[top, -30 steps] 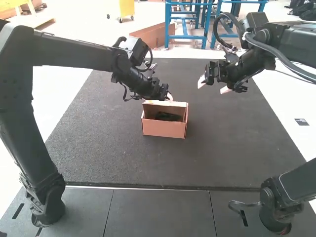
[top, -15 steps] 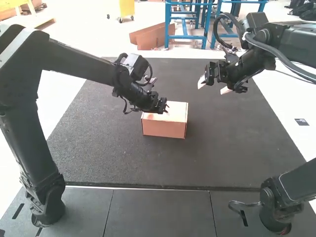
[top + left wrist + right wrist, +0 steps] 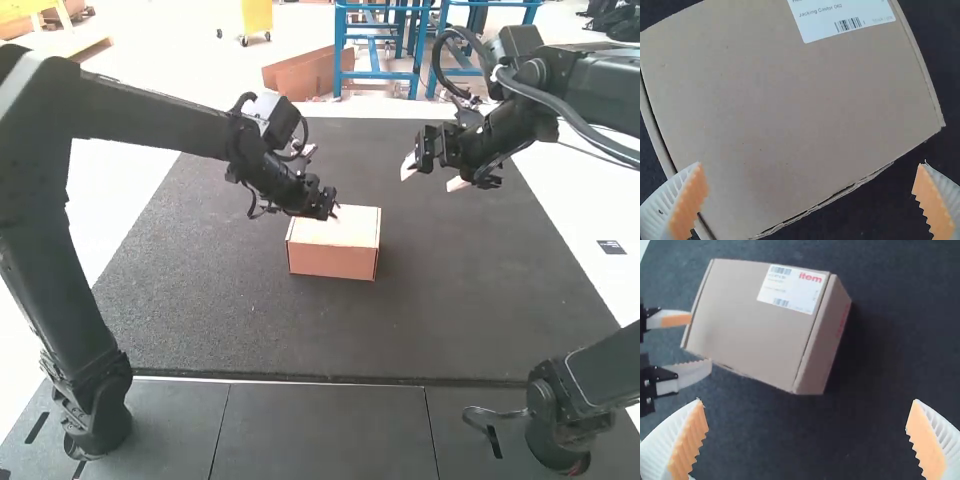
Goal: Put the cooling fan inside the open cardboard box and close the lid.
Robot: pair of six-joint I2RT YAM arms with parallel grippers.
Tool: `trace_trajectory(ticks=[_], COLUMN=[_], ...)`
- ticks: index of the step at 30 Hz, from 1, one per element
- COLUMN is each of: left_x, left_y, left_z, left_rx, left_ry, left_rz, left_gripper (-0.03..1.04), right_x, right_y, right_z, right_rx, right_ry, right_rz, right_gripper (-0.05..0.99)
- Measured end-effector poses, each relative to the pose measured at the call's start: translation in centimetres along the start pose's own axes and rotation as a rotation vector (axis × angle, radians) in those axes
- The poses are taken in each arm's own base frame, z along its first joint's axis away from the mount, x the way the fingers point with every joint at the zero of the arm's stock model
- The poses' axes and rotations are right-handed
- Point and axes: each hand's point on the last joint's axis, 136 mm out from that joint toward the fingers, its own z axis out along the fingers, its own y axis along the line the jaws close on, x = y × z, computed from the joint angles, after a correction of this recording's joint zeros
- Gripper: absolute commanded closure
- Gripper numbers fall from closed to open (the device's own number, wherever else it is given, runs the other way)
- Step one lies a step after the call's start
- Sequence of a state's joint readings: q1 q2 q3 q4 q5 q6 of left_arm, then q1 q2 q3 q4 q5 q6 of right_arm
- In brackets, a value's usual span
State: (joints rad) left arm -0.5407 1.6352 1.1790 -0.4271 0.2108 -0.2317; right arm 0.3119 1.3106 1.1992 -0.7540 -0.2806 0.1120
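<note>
The closed cardboard box looks light and stiff, best pressed at its left lid edge by the spread-jawed left gripper; the right gripper hangs open.

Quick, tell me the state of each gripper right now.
Left gripper: open, holding nothing, at one end of the closed box.
Right gripper: open, empty, in the air away from the box.
</note>
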Motion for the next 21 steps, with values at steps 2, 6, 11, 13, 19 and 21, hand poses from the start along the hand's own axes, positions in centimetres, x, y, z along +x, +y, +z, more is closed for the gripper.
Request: trace_trajectory(ticks=[2, 6, 11, 13, 19, 21], left_x=[-3.1, -6.8, -6.5, -5.4, -3.0, -3.2], left_y=[-0.7, -1.8, -0.3, 0.8, 2.5, 2.5], left_z=[-2.6, -7.9, -10.4, -10.3, -11.2, -12.8], left_rx=[0.0, -0.004, -0.038, -0.065, -0.14, -0.159], left_ry=[-0.099, -0.246, -0.287, -0.282, -0.383, -0.482], left_rz=[0.03, 0.068, 0.055, 0.046, 0.091, 0.126], left_gripper=[0.04, 0.04, 0.04, 0.04, 0.04, 0.04], right_x=[0.0, -0.1, -0.6, -0.6, 0.8, 0.4], right_y=[0.0, 0.2, 0.7, 0.7, -0.1, -0.4], right_z=[0.0, -0.4, -2.2, -2.8, -3.1, -3.1], right_rx=[0.0, -0.003, -0.009, -0.005, 0.026, 0.042], right_ry=[0.0, -0.014, -0.07, -0.093, -0.135, -0.191], right_rz=[0.0, -0.004, -0.03, -0.049, -0.104, -0.126], right_gripper=[0.02, 0.02, 0.02, 0.02, 0.02, 0.02])
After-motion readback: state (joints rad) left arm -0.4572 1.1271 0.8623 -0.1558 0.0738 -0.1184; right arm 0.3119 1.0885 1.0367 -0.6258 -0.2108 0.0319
